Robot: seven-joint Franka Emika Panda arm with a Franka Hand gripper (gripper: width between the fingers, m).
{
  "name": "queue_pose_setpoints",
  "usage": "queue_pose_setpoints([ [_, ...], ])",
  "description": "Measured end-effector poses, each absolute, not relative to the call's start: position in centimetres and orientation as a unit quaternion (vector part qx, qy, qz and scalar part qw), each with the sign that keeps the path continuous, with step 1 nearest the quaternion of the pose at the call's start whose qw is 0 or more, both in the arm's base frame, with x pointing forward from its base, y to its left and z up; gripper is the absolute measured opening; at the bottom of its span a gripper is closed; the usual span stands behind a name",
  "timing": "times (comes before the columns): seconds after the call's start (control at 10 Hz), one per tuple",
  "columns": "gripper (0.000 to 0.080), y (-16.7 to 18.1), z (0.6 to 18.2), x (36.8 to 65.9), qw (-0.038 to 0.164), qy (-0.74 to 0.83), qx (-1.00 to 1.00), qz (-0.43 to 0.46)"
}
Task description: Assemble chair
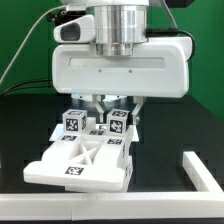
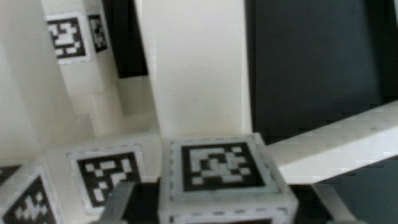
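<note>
Hand low over the chair pieces, pointing straight down beneath the big white arm housing. Fingers only partly visible at the right-hand one of two small tagged blocks; narrowed around something there, but impossible to tell whether closed on a piece or merely beside it. Left tagged block off to the left of the fingers and right tagged block at them in the exterior view, both upright on the assembled pieces. Below them, the chair frame: flat white slabs with open cut-outs, a tag on the near edge, lying on the black surface, toward the exterior view's left. Thin white rail near the exterior view's right edge, well apart from the chair. Green backdrop behind.

In the wrist view, tall white bar close to the lens, running lengthwise through the picture. Tagged cube face at its end, a second tagged face touching it alongside. Another tagged upright farther off. Slanted white bar across the dark surface.
</note>
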State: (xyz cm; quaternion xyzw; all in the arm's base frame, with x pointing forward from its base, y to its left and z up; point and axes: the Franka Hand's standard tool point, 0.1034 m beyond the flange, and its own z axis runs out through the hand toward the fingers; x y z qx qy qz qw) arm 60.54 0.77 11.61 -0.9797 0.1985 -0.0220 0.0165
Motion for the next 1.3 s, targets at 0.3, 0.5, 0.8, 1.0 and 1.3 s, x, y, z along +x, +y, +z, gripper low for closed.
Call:
queue_pose_setpoints([
  [0.3,0.0282,0.5,11.6,60.3,0.021,0.388,-0.921,-0.012],
  [0.5,0.0282,0.9,11.6,60.3,0.027,0.549,-0.835,-0.005],
  [0.8,0.0296,1.1,11.5,60.4,0.034,0.623,-0.782,0.000],
  [1.0,0.0477,1.2,11.5,60.4,0.034,0.600,-0.799,-0.002],
  [1.3,0.0637,1.6,11.5,60.5,0.035,0.388,-0.921,-0.015],
])
